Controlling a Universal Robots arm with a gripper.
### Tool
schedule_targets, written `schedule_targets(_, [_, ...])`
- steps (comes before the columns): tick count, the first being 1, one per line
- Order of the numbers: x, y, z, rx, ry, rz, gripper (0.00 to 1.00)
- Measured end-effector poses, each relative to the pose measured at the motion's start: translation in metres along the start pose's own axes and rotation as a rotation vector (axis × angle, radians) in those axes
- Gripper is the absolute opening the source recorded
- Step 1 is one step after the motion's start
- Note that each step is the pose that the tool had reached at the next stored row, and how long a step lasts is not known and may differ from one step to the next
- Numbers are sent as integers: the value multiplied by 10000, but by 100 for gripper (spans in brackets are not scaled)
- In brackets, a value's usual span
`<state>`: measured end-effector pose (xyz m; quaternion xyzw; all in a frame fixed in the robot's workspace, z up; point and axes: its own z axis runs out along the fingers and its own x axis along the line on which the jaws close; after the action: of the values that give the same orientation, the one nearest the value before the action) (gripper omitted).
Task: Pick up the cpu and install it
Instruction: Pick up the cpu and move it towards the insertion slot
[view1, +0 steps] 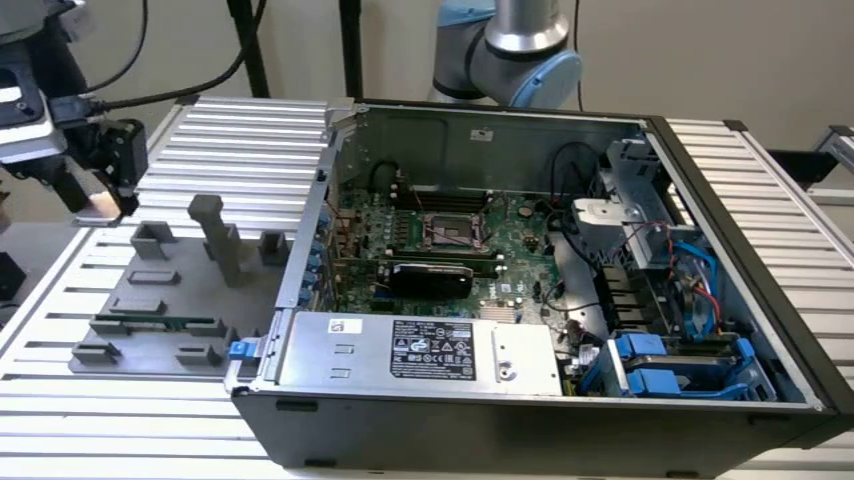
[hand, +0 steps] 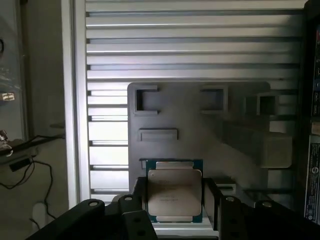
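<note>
The claw (hand: 175, 200) grips the chip (hand: 174, 187) between its two fingers, lifted clear of the grey tray (hand: 190, 120) beneath it. Pickup looks done. Installing remains: the computer case (view1: 534, 425) sits well off to the claw's side, its socket (view1: 451, 232) apparently empty.

Your exterior view looks down on the computer case (view1: 534, 425), grey tray (view1: 200, 290) at frame left. Your wrist view looks past the end effector (hand: 175, 200), close on that tray.

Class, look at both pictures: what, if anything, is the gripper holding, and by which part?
The gripper holds the small flat square silver-topped cpu chip, its jaws pressed on two opposite side edges.
</note>
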<state>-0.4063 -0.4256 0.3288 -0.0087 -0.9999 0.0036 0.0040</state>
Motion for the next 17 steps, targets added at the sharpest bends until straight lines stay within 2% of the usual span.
schedule_targets(4, [-138,3,-180,-1,-1,1,55])
schedule_targets(17, [-724,13,-757,-2,10,1,55])
